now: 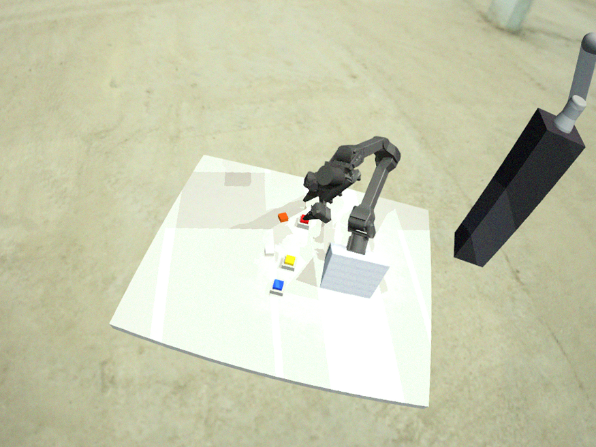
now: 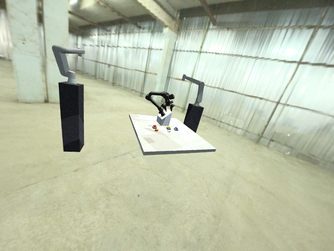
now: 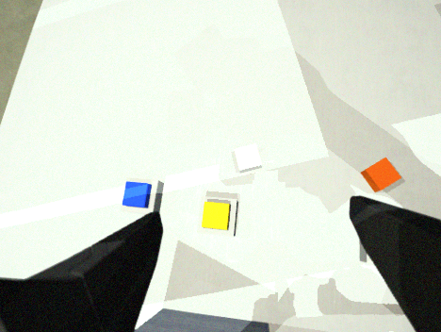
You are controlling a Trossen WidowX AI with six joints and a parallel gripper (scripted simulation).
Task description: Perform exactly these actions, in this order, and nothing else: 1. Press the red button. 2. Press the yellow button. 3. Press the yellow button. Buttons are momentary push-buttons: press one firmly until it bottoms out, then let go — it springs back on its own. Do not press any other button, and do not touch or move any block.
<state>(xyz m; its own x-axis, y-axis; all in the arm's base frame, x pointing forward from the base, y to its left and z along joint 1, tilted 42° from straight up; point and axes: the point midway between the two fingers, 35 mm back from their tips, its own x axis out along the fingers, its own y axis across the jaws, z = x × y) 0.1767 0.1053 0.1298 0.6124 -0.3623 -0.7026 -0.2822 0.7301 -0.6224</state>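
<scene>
The red button stands on its light base; in the wrist view it is hidden behind the right-hand finger. The yellow button stands raised on its base, between the red and blue buttons. My gripper is open and empty, high above the table. In the wrist view the yellow button shows between the fingers, nearer the left-hand one. No contact with a button shows.
A blue button stands beside the yellow one. An orange block lies near the red button. A white block lies near the yellow button. My arm stands on a grey pedestal.
</scene>
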